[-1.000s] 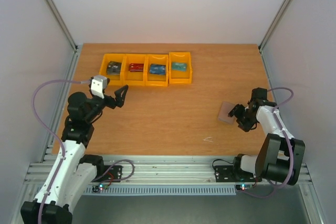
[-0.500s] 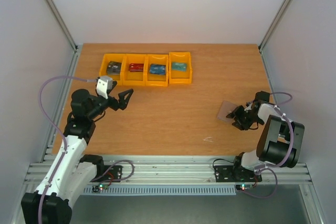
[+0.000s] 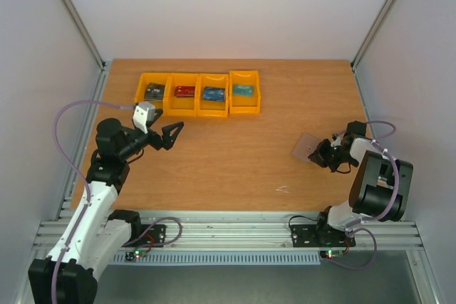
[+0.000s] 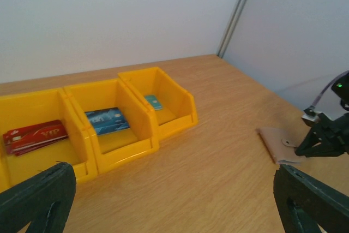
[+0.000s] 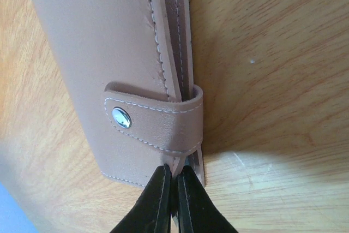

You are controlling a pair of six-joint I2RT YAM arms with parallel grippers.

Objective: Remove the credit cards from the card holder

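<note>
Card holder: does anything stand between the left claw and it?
Nothing visible does. Only bare table lies between the open left claw and the card holder; the orange bins sit farther back, off that line.

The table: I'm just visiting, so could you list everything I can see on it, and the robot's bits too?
Table: one, brown wood, between white walls.
Bins: four, orange, in a row at the far left.
Cards: four lots, one per bin, from left to right grey, red, blue, teal; how many are in each I cannot tell.
Holder: one, pink, folded with its strap snapped shut, at the right side of the table.
Arms: two, white and black, bolted at the near edge.
Left end effector: one, black, open, in the air near the bins.
Right end effector: one, black, pinched shut on the holder's edge by the strap.
</note>
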